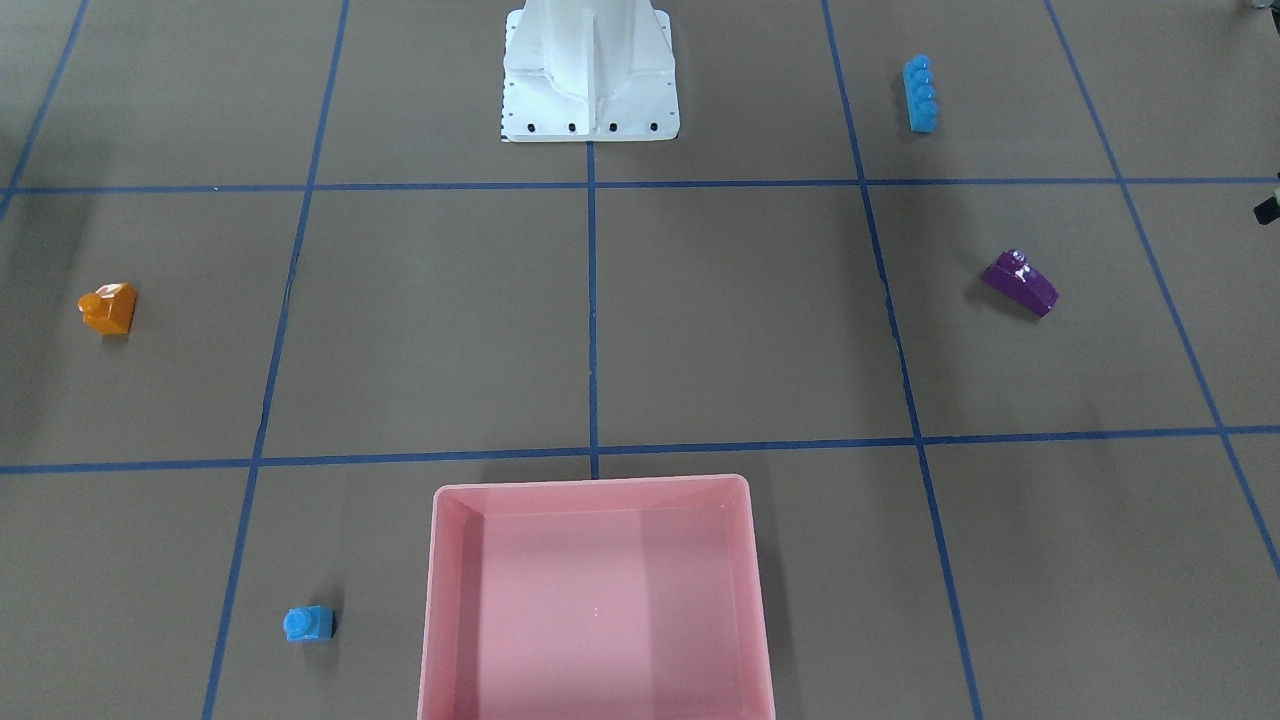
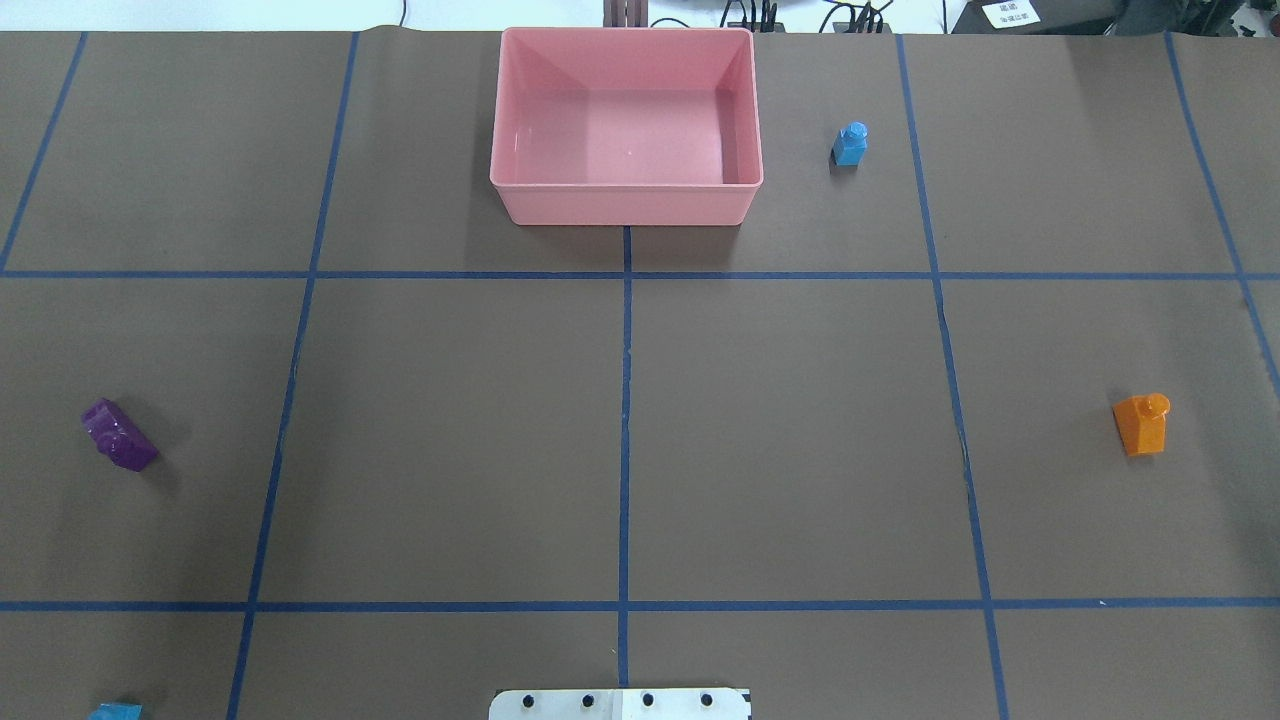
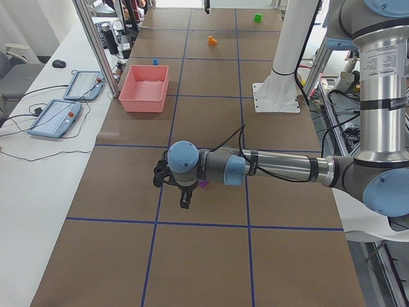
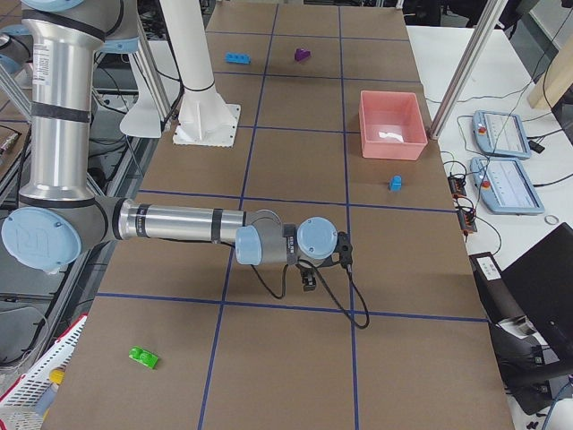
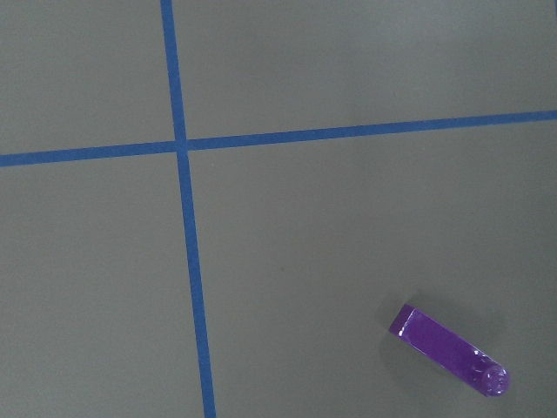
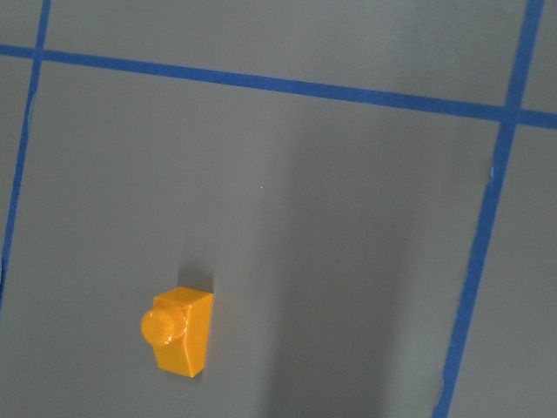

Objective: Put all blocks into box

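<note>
While both grippers' jaws are open, the left gripper [image 3: 185,201] hangs near the purple brick [image 5: 448,348].

Robot lab: grid-taped table [image 3: 211,121], teach pendants [image 3: 56,119]

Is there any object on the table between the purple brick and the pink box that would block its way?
No, nothing visible blocks it. In the overhead view, only bare brown table crossed by flat blue tape lines lies between the purple brick and the pink box.
</note>
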Tool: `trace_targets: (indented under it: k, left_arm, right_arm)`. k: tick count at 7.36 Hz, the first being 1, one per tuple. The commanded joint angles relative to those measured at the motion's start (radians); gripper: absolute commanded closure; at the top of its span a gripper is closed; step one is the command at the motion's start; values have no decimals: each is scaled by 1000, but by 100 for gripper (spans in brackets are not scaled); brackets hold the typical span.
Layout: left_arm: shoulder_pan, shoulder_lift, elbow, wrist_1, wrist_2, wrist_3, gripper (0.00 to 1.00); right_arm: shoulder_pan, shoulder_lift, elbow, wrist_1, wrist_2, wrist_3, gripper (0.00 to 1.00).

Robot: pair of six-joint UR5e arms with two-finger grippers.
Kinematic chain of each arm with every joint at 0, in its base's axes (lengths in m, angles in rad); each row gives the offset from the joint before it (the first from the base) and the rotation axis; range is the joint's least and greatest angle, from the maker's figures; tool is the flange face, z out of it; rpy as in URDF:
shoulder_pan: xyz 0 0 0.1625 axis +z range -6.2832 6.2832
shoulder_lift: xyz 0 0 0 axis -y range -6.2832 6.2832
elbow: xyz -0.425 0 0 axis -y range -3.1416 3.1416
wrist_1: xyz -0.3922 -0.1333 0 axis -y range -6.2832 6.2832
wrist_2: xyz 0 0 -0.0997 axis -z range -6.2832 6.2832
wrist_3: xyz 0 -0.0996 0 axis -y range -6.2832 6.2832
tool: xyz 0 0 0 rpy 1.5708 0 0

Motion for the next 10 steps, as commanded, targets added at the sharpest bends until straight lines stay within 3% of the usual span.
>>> trace_targets:
  k: [1,4,6,7,10]
  left_arm:
    - [1,3,2,1,-3,0,0]
    - [1,3,1,1,-4,0,0]
    - [1,4,-1,0,-4,0,0]
    - [1,4,-1,-2,-4,0,0]
    - [1,7,-1,0,-6,-1,0]
  right_arm:
    - [-112,40,0,40,-69,148,0]
    - [-259,44,11,174,-118,370,0]
    - [-409,41,0,392,-271,644,0]
    - [-445,31,-3,414,-311,661,0]
    - [-465,29,-86,414,-313,668,0]
